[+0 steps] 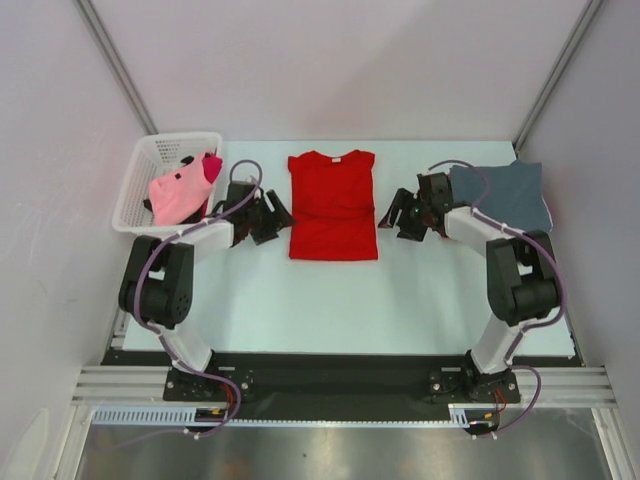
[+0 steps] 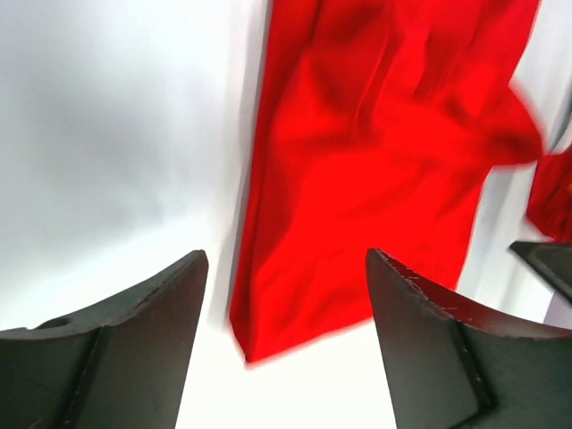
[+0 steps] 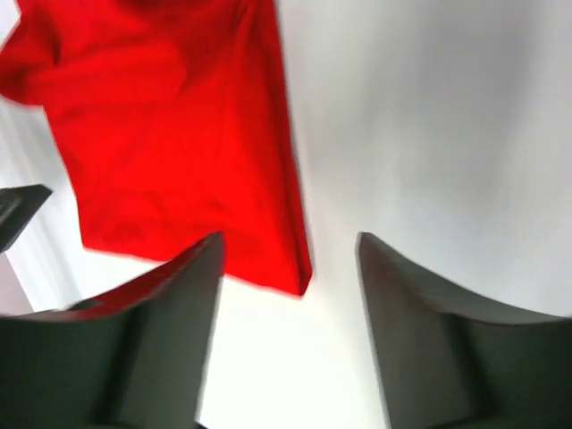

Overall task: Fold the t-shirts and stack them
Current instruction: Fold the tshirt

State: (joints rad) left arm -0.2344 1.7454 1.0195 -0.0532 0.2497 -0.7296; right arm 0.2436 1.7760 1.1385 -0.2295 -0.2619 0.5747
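Bright red cloth t-shirt (image 1: 332, 205) lies flat; left tool (image 1: 270, 216) at its 9 o'clock, right tool (image 1: 398, 214) at 3 o'clock, both spread apart, empty.

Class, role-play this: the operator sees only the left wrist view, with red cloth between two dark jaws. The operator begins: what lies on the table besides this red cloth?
Observer: A grey-blue t-shirt lies at the far right, partly behind the right arm.
Operator: Anything on my left side?
Observer: A white lattice basket stands at the far left, holding a pink t-shirt.
Operator: Where is the right gripper?
Observer: The right gripper sits just off the right edge of the red t-shirt, with its jaws open and holding nothing.
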